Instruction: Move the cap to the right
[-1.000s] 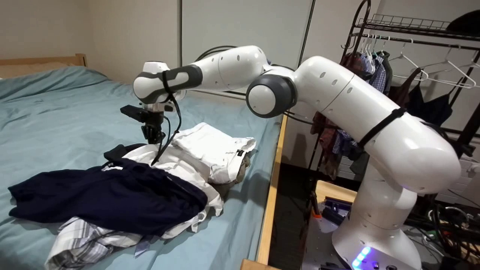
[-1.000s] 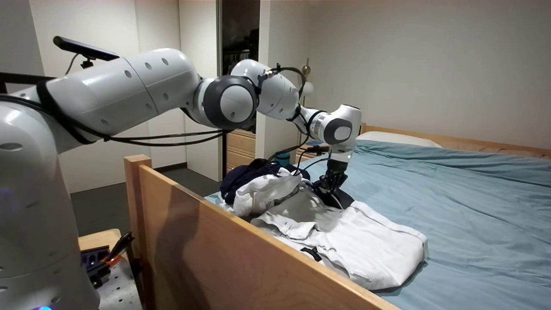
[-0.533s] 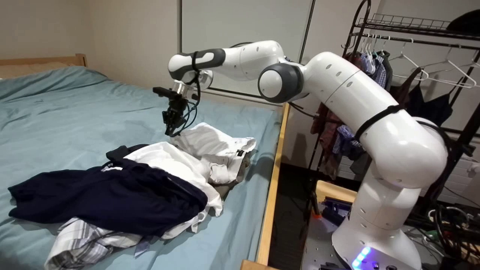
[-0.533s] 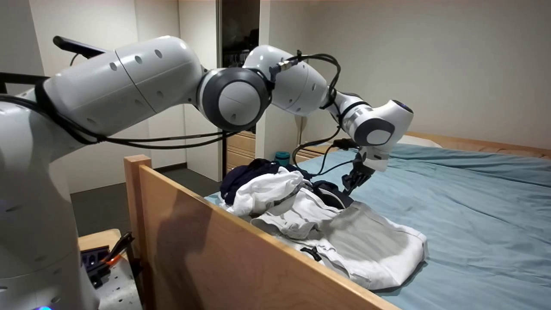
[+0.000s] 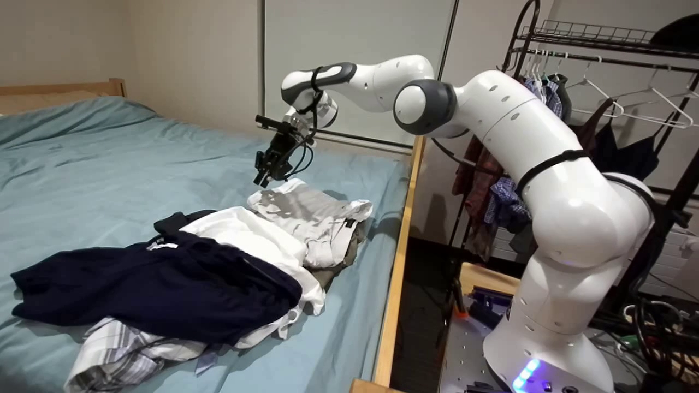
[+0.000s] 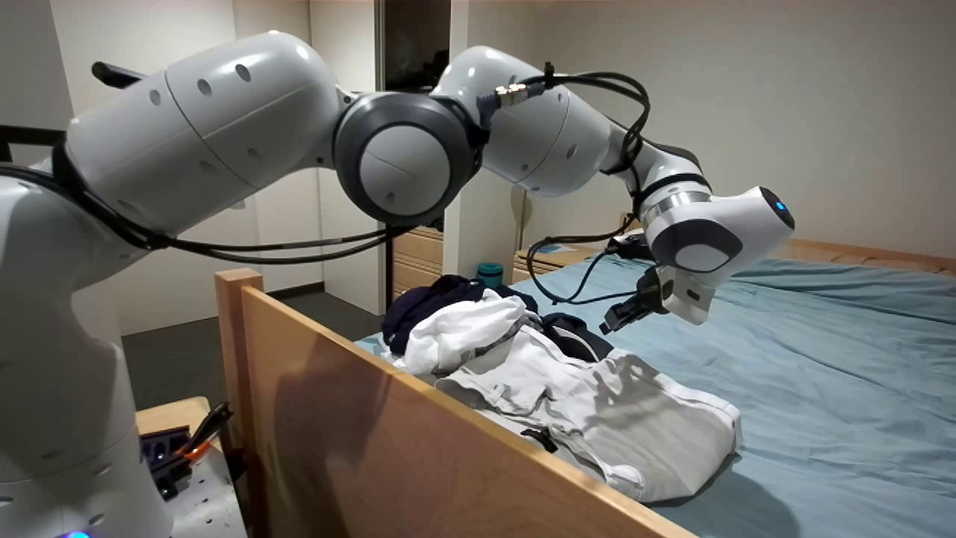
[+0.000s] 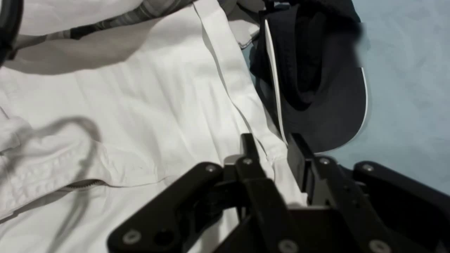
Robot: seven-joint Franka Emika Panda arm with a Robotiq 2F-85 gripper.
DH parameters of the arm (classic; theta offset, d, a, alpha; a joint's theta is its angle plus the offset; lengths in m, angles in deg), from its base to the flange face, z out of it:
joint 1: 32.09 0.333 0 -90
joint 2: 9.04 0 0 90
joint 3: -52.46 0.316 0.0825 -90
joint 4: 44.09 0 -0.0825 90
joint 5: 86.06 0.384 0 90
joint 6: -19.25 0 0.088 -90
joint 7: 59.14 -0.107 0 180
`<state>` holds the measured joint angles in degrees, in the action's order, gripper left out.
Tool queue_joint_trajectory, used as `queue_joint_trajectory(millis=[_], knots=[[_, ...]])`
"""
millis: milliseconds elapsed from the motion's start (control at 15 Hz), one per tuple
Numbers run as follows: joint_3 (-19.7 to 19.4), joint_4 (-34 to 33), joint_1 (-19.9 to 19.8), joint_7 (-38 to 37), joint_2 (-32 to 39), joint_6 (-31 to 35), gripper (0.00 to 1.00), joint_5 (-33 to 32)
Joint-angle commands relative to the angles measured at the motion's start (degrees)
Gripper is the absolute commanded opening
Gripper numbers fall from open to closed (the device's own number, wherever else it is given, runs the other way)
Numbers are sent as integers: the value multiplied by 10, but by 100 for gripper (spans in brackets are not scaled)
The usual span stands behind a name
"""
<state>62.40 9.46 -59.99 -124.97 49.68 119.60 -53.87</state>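
The dark cap (image 7: pixel 330 116) with a pale-edged brim lies at the upper right of the wrist view, on the blue bedspread beside white pants (image 7: pixel 158 105). In an exterior view the cap (image 6: pixel 567 329) sits between the clothes pile and the pants (image 6: pixel 657 418). My gripper (image 7: pixel 270 140) is open, with nothing between its fingers. Its right finger overlaps the brim in the wrist view. In an exterior view the gripper (image 6: pixel 609 327) is tilted and held apart from the cap, above the bed. In an exterior view the gripper (image 5: pixel 262 179) hangs behind the pile, where the cap is mostly hidden.
A navy garment (image 5: pixel 136 284), a white shirt (image 5: pixel 246 234) and a plaid garment (image 5: pixel 125 349) are heaped beside the cap. A wooden bed rail (image 6: pixel 418 441) stands between the robot base and the bed. Loose cables (image 6: pixel 582 299) hang from the wrist.
My gripper has risen off the cap, moved right in both exterior views, and tilted over. The cap and clothes stay about where they were half a second ago.
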Motion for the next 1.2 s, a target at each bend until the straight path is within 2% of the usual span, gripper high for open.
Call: queue_joint_trajectory(millis=[0, 200, 400, 467, 667, 867, 933, 1133], knots=[[11, 38, 27, 10, -31, 6, 60, -5], [-12, 77, 82, -30, -58, 67, 79, -33], [-32, 134, 138, -119, -85, 178, 98, -29], [-38, 64, 129, -70, -41, 128, 81, -12], [-45, 95, 158, -106, -57, 166, 99, -15], [-50, 100, 152, -107, -62, 166, 100, -15], [-63, 90, 161, -127, -54, 197, 100, -19], [-94, 40, 180, -149, -21, 225, 100, -44]])
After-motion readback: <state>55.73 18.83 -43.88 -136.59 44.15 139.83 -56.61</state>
